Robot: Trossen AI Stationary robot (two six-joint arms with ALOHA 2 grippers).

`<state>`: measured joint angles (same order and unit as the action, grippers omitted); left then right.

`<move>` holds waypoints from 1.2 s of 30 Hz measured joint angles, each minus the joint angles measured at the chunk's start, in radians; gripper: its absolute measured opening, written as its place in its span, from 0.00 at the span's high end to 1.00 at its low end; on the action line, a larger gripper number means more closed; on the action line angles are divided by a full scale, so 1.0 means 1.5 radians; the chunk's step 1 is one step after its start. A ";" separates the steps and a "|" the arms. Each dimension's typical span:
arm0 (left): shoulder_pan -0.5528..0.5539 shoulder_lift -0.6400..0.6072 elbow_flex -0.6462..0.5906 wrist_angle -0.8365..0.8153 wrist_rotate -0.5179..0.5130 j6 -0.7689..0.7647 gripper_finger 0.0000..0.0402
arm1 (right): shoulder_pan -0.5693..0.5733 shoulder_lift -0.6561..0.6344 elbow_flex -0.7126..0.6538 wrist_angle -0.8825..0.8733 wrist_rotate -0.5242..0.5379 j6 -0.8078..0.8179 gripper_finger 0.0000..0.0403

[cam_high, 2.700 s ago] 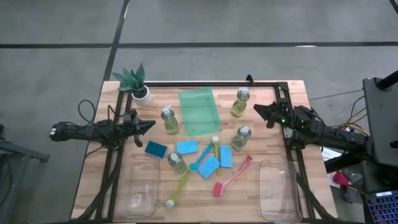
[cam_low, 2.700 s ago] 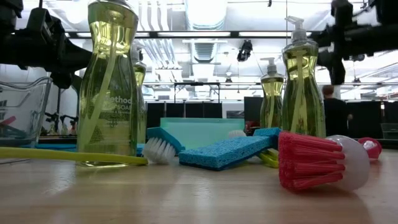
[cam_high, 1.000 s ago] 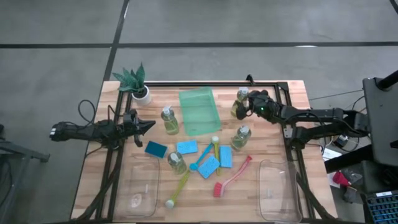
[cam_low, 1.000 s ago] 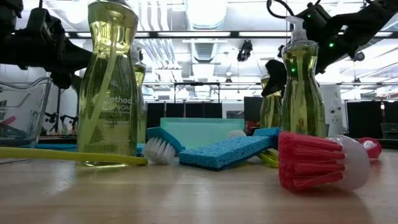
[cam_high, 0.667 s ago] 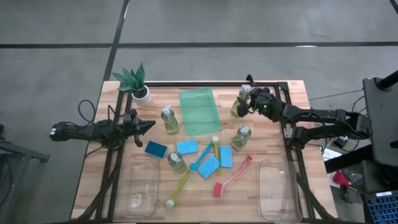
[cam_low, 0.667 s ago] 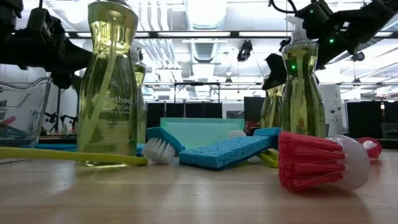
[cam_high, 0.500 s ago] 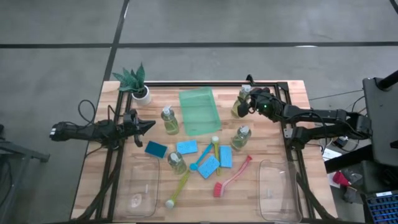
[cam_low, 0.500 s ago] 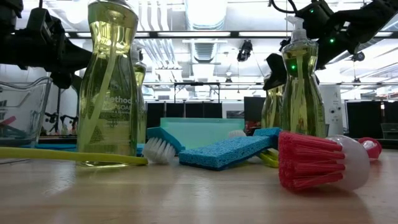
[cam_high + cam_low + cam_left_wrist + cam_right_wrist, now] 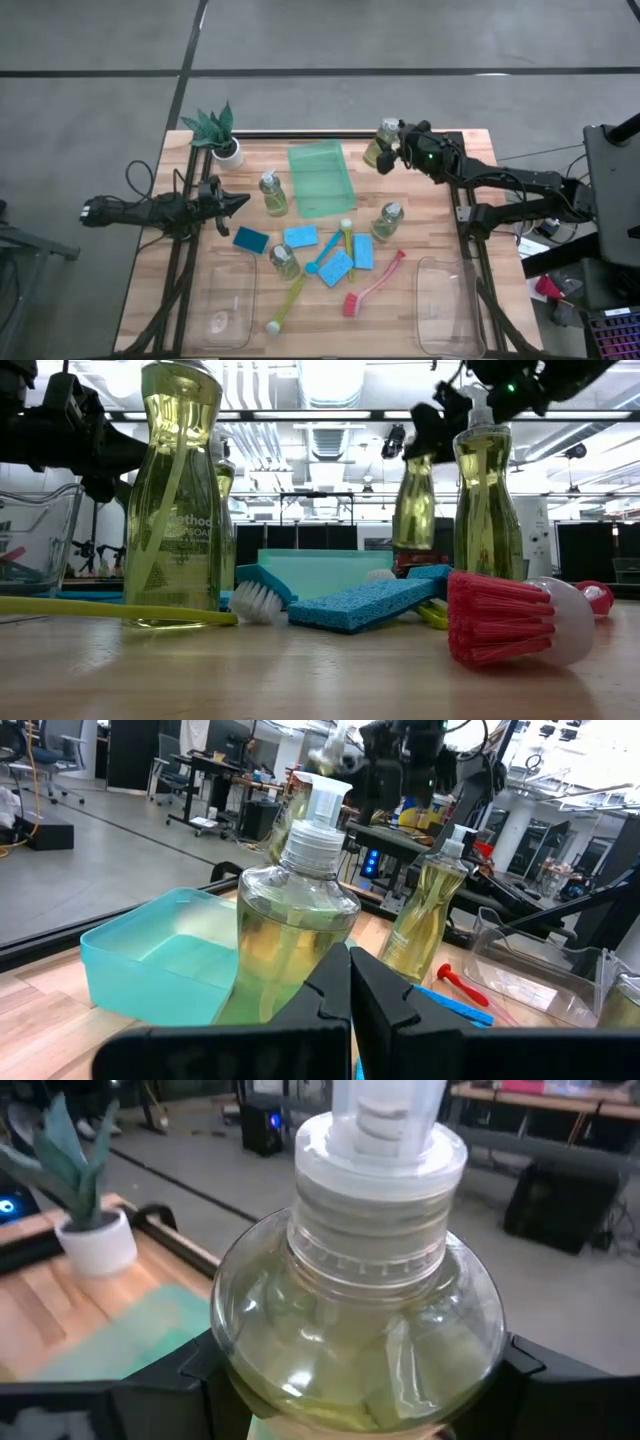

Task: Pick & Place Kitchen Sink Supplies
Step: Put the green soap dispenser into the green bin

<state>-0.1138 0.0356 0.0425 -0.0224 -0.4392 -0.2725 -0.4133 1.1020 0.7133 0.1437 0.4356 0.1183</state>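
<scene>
We log: right gripper [image 9: 392, 158] clamped on a bottle [image 9: 379, 150], raised off the table [image 9: 440, 240]; left gripper [image 9: 236, 201] closed, empty.

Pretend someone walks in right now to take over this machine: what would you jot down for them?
Right gripper: shut on a soap bottle, lifted off the table near the far right corner.
Left gripper: shut, holding nothing, waiting at the left edge beside another bottle.
On the table: two more bottles, four blue sponges, and the yellow brush, blue brush and red brush in the middle.
Done: nothing placed yet; both clear bins and the green tray hold no supplies.
Left: set this bottle down somewhere, then everything else.
</scene>
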 joint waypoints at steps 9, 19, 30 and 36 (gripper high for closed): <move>0.000 0.000 0.000 0.000 0.000 0.000 1.00 | 0.003 0.125 0.143 -0.009 -0.065 -0.041 0.40; 0.000 0.000 0.000 0.000 0.000 0.000 1.00 | 0.021 0.307 0.323 -0.005 -0.143 -0.059 0.40; 0.000 0.000 0.000 0.000 0.000 0.000 1.00 | 0.028 0.451 0.432 0.013 -0.193 -0.049 0.40; 0.000 0.000 0.000 0.000 0.000 0.000 1.00 | 0.034 0.511 0.450 0.041 -0.210 -0.061 0.40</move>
<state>-0.1135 0.0355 0.0425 -0.0227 -0.4391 -0.2722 -0.3622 1.8692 1.3880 0.2047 0.1209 0.0261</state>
